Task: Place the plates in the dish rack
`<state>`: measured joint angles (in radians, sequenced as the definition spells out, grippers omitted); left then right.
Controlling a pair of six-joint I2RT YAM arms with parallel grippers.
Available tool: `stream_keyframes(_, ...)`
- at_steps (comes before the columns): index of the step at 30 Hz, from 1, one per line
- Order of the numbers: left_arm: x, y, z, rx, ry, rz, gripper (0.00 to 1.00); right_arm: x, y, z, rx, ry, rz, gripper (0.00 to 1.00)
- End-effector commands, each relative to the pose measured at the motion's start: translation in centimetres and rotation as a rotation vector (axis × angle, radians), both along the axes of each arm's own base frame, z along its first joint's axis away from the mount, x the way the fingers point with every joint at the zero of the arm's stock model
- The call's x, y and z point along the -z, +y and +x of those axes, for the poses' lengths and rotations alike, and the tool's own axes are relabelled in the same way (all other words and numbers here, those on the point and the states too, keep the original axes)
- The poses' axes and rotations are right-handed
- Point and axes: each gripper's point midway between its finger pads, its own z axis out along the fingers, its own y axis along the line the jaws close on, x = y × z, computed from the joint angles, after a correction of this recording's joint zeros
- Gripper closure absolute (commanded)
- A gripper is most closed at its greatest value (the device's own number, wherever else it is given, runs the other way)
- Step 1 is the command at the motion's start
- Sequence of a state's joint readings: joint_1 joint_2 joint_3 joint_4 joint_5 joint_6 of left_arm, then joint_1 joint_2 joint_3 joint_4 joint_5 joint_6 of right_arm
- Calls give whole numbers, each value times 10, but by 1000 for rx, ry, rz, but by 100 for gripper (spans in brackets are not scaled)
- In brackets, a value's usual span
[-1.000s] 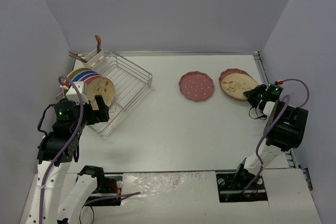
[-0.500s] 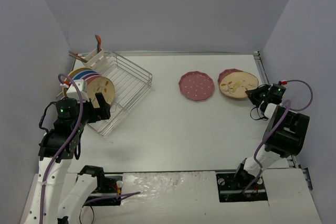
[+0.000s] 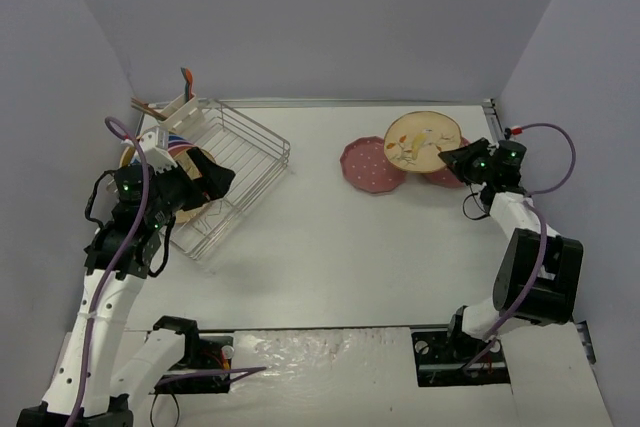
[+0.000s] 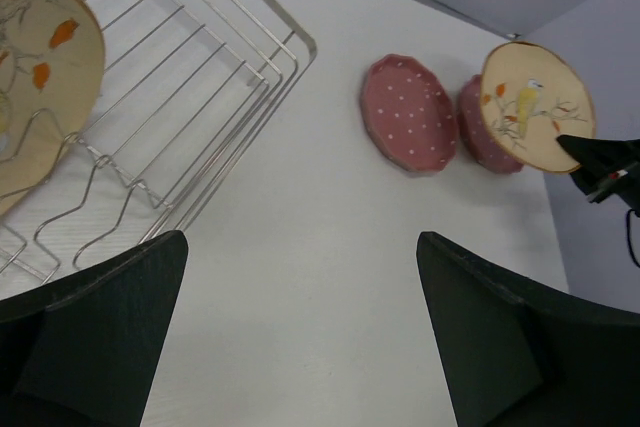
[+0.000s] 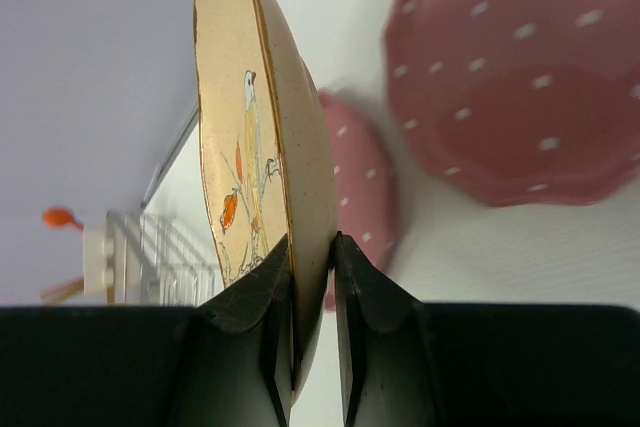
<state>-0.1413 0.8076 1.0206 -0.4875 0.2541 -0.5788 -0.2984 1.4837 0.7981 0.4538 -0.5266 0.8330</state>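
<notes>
The cream floral plate is pinched at its rim between the nearly closed fingers of the right gripper and held tilted over a dark-pink dotted plate, while the left gripper is spread wide and empty beside the dish rack.
</notes>
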Motion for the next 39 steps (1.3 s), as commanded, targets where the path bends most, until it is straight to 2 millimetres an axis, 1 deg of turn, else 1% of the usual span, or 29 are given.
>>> stream_keyframes(1,-62,-32,16,79,-174,-193,3,-126,98,3,-327,-332,35,100)
stream_keyframes(2,-64,-37,18,89,-178,-207,3,-132,114,-2,-369,-343,47,100)
stream_keyframes(3,-66,-39,18,97,-188,-212,3,-133,115,-2,-370,-345,54,100)
stream_keyframes(4,-65,-46,23,111,-176,-222,3,-143,142,-11,-436,-368,79,100)
stream_keyframes(5,-68,-48,23,118,-183,-230,3,-144,153,-15,-469,-370,86,100)
stream_keyframes(6,-66,-54,27,130,-172,-242,3,-151,178,-25,-537,-387,114,100)
stream_keyframes(8,-68,-63,29,149,-173,-266,3,-160,209,-38,-621,-410,146,100)
stream_keyframes(10,-67,-73,32,168,-159,-293,3,-167,248,-58,-731,-430,185,100)
stream_keyframes(12,-60,-83,34,193,-135,-300,3,-173,268,-70,-782,-452,212,100)
stream_keyframes(16,-52,-97,36,221,-80,-321,3,-183,299,-92,-882,-501,241,100)
stream_keyframes(17,-51,-100,36,231,-70,-333,3,-183,303,-94,-896,-503,247,100)
stream_keyframes(20,-42,-106,37,225,-14,-361,5,-189,313,-101,-936,-535,273,100)
stream_keyframes(22,-34,-108,38,219,24,-375,8,-193,317,-107,-959,-552,301,100)
stream_keyframes(25,-26,-112,38,222,63,-398,12,-193,321,-110,-976,-558,308,100)
stream_keyframes(31,-27,-115,36,229,73,-440,20,-199,324,-115,-1000,-581,305,100)
stream_keyframes(32,-29,-115,36,229,67,-451,26,-198,324,-115,-999,-583,304,100)
stream_keyframes(34,-29,-115,36,222,69,-470,42,-197,323,-115,-995,-581,303,100)
stream_keyframes(36,-30,-116,35,223,65,-488,52,-195,324,-115,-996,-577,304,100)
stream_keyframes(39,-25,-118,35,227,79,-510,66,-193,324,-115,-998,-575,307,100)
